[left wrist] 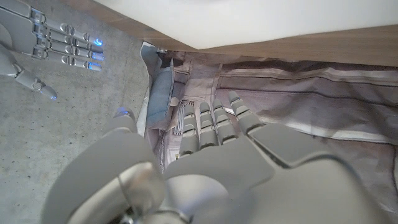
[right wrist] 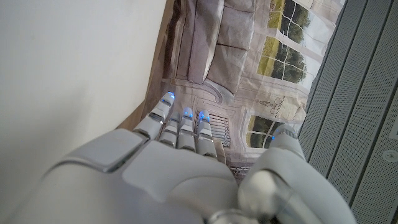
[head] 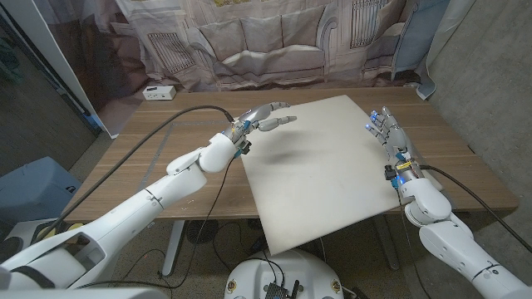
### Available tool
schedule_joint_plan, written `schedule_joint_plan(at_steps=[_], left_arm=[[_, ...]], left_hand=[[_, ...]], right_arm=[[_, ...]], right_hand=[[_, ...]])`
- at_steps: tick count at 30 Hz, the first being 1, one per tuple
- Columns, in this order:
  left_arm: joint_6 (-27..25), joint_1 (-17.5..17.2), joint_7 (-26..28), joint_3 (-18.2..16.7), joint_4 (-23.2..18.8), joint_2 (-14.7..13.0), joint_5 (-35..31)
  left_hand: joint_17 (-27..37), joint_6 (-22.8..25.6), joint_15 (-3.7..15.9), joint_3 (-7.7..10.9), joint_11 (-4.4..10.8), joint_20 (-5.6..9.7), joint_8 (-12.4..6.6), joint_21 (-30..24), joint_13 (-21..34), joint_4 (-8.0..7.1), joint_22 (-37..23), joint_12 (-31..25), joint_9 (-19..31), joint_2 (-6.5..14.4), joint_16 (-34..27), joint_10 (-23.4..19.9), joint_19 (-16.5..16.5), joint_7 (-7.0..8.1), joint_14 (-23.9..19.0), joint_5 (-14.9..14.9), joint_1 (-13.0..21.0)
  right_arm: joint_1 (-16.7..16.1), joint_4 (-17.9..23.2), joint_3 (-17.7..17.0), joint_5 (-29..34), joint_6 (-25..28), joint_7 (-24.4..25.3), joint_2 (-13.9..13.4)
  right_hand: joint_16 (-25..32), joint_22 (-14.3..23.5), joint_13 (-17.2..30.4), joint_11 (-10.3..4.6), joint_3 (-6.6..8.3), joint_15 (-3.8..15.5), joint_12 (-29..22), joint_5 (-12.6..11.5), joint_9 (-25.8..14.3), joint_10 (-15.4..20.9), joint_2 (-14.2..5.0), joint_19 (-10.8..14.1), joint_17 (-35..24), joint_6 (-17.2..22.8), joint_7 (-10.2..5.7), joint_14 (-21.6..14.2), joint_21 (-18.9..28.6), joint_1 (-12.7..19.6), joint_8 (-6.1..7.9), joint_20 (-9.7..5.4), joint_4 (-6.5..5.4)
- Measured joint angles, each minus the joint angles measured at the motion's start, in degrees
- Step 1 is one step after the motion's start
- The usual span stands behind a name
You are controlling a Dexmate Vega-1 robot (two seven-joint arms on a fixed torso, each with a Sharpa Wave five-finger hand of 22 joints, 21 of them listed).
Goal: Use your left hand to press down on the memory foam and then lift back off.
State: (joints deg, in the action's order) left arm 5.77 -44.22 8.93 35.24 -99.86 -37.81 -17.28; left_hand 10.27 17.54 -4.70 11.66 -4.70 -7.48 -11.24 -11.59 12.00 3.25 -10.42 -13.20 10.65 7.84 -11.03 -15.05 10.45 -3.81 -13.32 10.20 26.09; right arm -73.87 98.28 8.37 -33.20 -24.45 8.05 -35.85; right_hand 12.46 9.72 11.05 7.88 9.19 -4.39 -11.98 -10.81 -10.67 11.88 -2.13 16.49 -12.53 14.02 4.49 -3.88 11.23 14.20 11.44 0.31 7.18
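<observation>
A large off-white memory foam sheet (head: 320, 170) covers the middle and right of the wooden table (head: 170, 133); its near corner hangs over the front edge. My left hand (head: 262, 119) hovers over the foam's far left corner with its fingers stretched out and apart, holding nothing, and casts a shadow on the foam. In the left wrist view the left hand (left wrist: 211, 155) shows from behind with the foam (left wrist: 261, 18) beyond it. My right hand (head: 388, 131) stands at the foam's right edge, fingers straight, empty. The right wrist view has the right hand (right wrist: 180, 162) beside the foam (right wrist: 68, 81).
A small white box (head: 158, 92) sits at the table's far left corner. A printed curtain (head: 274, 37) hangs behind the table. A blue bin (head: 37, 191) stands on the floor to the left. A black cable (head: 195, 112) runs along my left arm.
</observation>
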Motion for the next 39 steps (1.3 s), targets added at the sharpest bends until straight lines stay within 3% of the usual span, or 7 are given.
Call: schedule_joint_plan(at_steps=[13,18,23,24,26,39], left_arm=[[2.62,-2.67,1.7,-2.47,0.64,1.59,7.99],[5.74,-3.39,1.86,-3.26,2.92,2.62,11.61],[5.74,-4.08,1.86,-4.18,5.44,3.53,11.61],[10.87,-4.41,0.79,-4.58,6.34,3.83,17.61],[12.57,-4.87,-0.13,-5.12,7.3,4.14,20.6],[15.9,-7.6,-2.55,-8.26,9.27,3.49,29.0]], left_hand=[[0.0,0.08,0.0,0.0,-0.42,0.0,0.0,0.0,0.0,0.0,0.0,0.0,0.0,0.01,0.0,-0.42,0.0,-0.08,0.0,0.0,-0.62],[0.0,0.39,0.0,-0.2,-0.42,0.0,0.0,0.0,0.0,-0.2,0.0,0.0,0.0,-0.29,0.0,-0.41,0.0,-0.39,0.0,0.0,-0.91],[0.0,0.36,-0.22,-0.47,-0.42,0.0,0.0,0.0,0.0,-0.47,0.0,0.0,0.0,-1.06,0.0,-0.41,0.0,-0.42,-0.22,0.0,-1.68],[0.0,0.15,-0.22,-0.6,-0.42,0.0,0.0,0.0,0.0,-0.59,0.0,0.0,0.0,-1.27,0.0,-0.41,0.0,-0.62,-0.22,0.0,-1.89],[0.0,0.06,-0.21,-0.66,-0.42,0.0,0.22,0.0,0.0,-0.66,0.0,0.0,0.0,-1.27,0.0,-0.41,0.0,-0.72,-0.21,0.0,-1.91],[-0.01,-0.48,-0.43,-1.43,-0.63,0.13,0.45,0.0,0.0,-1.31,0.0,0.0,0.0,-2.33,0.0,-0.19,-0.55,-0.79,0.01,0.0,-3.7]], right_arm=[[1.31,-1.65,0.37,-2.2,-0.12,-2.9,-1.12],[1.53,-1.65,0.57,-2.32,0.54,-3.12,-1.64],[1.53,-1.65,0.57,-1.84,0.98,-2.72,-1.64],[1.9,-1.53,1.3,-1.71,0.99,-2.63,-1.62],[2.07,-1.56,1.66,-1.42,0.99,-2.47,-1.37],[3.62,-2.41,3.7,-0.6,1.08,-1.65,0.22]], right_hand=[[0.0,0.0,0.0,-0.21,0.0,0.31,0.0,0.0,0.0,0.2,0.0,0.0,0.0,0.0,0.0,-0.31,0.0,0.0,0.0,0.0,0.0],[0.0,0.0,0.0,-0.21,0.0,0.31,0.0,0.0,0.0,0.2,0.0,0.0,0.0,0.0,0.0,-0.31,0.0,0.0,0.0,0.0,0.0],[0.0,0.0,0.0,-0.21,0.0,0.31,0.0,0.0,0.0,0.2,0.0,0.0,0.0,0.0,0.0,-0.31,0.0,0.0,0.0,0.0,0.0],[0.0,0.0,0.0,-0.2,0.0,0.31,0.0,0.0,0.0,0.2,0.0,-0.01,0.0,0.0,0.0,-0.31,0.0,0.0,0.0,0.0,0.0],[0.0,0.0,0.0,-0.21,0.0,0.31,0.0,0.0,0.0,0.2,0.0,0.01,0.0,0.0,0.0,-0.31,0.0,0.0,0.0,-0.01,0.0],[0.0,0.0,0.0,-0.2,0.0,0.38,0.0,0.0,-0.14,0.2,0.0,0.73,0.0,0.42,0.42,-0.85,0.0,0.0,0.0,-0.11,0.0]])
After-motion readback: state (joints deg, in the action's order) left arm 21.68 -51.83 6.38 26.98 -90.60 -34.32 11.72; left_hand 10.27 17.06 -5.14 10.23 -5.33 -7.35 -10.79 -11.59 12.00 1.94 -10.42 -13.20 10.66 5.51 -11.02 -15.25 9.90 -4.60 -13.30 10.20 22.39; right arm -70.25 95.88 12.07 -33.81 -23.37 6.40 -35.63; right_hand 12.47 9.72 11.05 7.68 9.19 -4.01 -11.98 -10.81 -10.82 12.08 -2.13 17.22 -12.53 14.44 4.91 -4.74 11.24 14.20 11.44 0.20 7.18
